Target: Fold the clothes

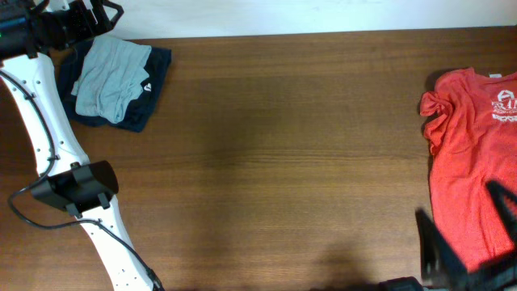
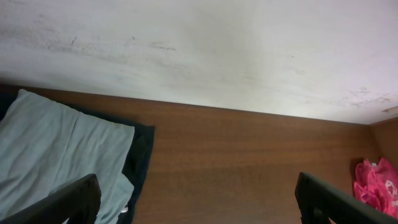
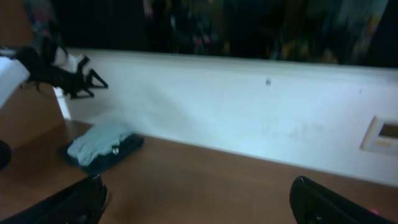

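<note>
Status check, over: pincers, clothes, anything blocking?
Left pincer open, empty, by folded blue-grey shirt on navy garment. Right pincer open, empty, over red T-shirt, unfolded. Nothing in the way.

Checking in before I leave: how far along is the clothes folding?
Done: a pale blue-grey shirt lies folded on a dark garment in the far left corner. In hand: nothing; the left pincer and right pincer are both open. Remaining: the red shirt, spread unfolded at the right edge.

Overhead top-down; wrists wallward, sharing folded clothes (image 1: 113,77)
</note>
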Controlling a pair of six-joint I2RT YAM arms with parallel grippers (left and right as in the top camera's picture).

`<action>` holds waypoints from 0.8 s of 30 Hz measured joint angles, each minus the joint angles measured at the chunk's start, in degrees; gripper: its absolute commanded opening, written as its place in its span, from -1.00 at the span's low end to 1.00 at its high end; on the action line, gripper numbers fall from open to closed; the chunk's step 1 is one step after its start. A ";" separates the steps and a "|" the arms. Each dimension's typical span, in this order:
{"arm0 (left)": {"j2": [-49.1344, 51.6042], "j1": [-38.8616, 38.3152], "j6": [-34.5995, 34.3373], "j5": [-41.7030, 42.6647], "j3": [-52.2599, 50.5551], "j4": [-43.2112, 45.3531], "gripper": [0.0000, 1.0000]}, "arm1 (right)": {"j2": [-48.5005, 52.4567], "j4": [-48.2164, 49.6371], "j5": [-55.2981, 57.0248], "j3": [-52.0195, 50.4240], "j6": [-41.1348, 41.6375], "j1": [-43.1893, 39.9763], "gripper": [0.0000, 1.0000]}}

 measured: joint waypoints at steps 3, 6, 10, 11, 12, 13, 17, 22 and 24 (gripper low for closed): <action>0.00 0.00 0.00 0.00 0.00 0.00 0.99 | -7.69 4.59 0.63 -9.49 0.02 0.07 0.97; 0.00 0.00 0.00 0.00 0.00 0.00 0.99 | -13.60 11.32 1.03 -20.26 -0.02 0.07 0.97; 0.00 0.00 -0.02 0.02 0.00 -0.02 0.99 | -19.89 23.82 1.22 -36.28 -0.04 0.07 0.97; 0.00 0.02 -0.02 0.02 0.00 -0.02 0.99 | -20.98 27.23 1.25 -40.02 -0.11 0.07 0.97; 0.00 0.00 -0.02 0.02 0.00 0.00 0.99 | -21.90 31.34 1.29 -43.80 -0.17 0.07 0.97; 0.00 0.02 -0.09 0.02 0.00 -0.02 0.99 | -22.75 35.78 1.29 -47.60 -0.20 0.07 0.97; 0.00 0.02 -0.15 0.02 0.00 0.00 0.99 | -24.55 51.84 1.49 -61.55 -0.20 0.07 0.97; 0.00 0.00 -0.15 0.02 0.00 0.00 0.99 | -24.83 62.64 1.97 -72.91 -0.15 0.07 0.97; 0.00 0.00 -0.17 0.00 0.00 0.00 0.99 | -24.87 64.76 2.56 -75.87 -0.20 -0.09 0.97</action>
